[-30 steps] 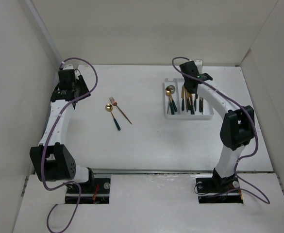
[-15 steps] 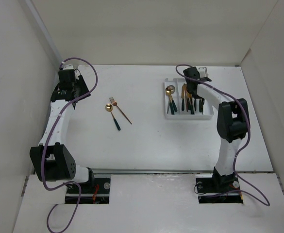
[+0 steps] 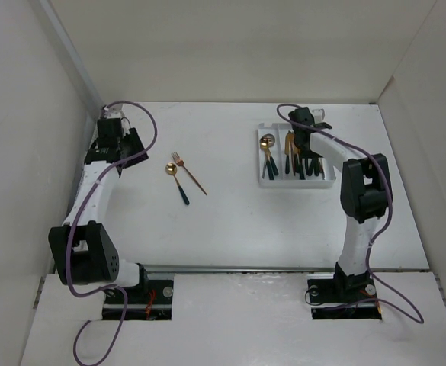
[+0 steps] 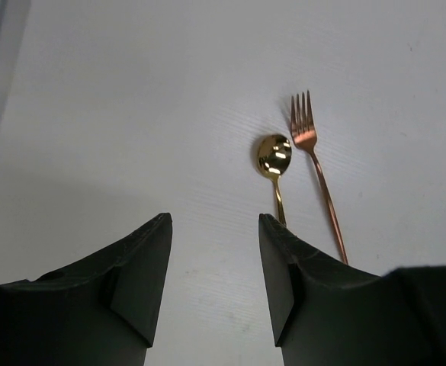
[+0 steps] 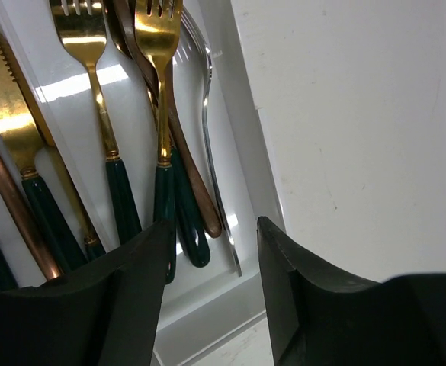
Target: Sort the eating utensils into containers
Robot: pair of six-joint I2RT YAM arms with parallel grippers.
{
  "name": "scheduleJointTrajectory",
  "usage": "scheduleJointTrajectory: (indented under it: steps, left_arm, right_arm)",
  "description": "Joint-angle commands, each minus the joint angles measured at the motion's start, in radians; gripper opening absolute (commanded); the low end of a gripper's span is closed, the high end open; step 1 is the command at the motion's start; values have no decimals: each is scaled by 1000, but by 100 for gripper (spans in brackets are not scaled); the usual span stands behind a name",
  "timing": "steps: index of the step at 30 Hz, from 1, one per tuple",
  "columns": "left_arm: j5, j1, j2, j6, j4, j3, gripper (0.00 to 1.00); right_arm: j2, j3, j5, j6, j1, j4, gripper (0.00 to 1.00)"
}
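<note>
Gold spoon (image 3: 178,185) beside copper fork (image 3: 190,175), other utensils (image 3: 269,160) lying in white tray (image 3: 299,184)

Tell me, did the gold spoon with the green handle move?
No. The gold green-handled spoon stays beside the slim copper fork, just as far left of the white three-part plastic tray.

On my feed I see a white table (image 3: 238,221) boxed in by plain white panels: a left wall (image 3: 24,152), a back wall (image 3: 230,46) and a right wall (image 3: 436,137). A metal rail (image 3: 238,268) runs along the table's near edge, with a white ledge (image 3: 238,320) just in front of it. The light is even and the shadows soft.
</note>
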State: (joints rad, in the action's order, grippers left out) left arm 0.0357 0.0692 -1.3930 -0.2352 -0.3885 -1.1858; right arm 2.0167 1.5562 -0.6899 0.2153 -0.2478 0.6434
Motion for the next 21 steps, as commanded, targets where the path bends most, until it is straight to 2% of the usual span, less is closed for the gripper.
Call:
scheduleJointTrajectory:
  steps: [1, 5, 9, 13, 15, 21]
  left_arm:
    - [122, -23, 0, -50, 19, 67, 46]
    - [148, -153, -35, -90, 30, 98, 47]
    - [109, -273, -89, -121, 30, 173, 53]
    - [5, -307, -130, -194, 17, 225, 54]
    - [-40, -307, -156, -208, -6, 226, 53]
    - [-123, -362, -307, -222, -38, 117, 49]
  right_arm:
    - [-94, 34, 10, 21, 2, -4, 55]
    - [-147, 70, 10, 32, -40, 21, 59]
    - [-182, 70, 23, 62, -137, 30, 65]
    - [-211, 70, 33, 99, -237, 39, 67]
    - [-220, 70, 53, 122, -248, 48, 67]
    - [-275, 10, 86, 147, -258, 36, 67]
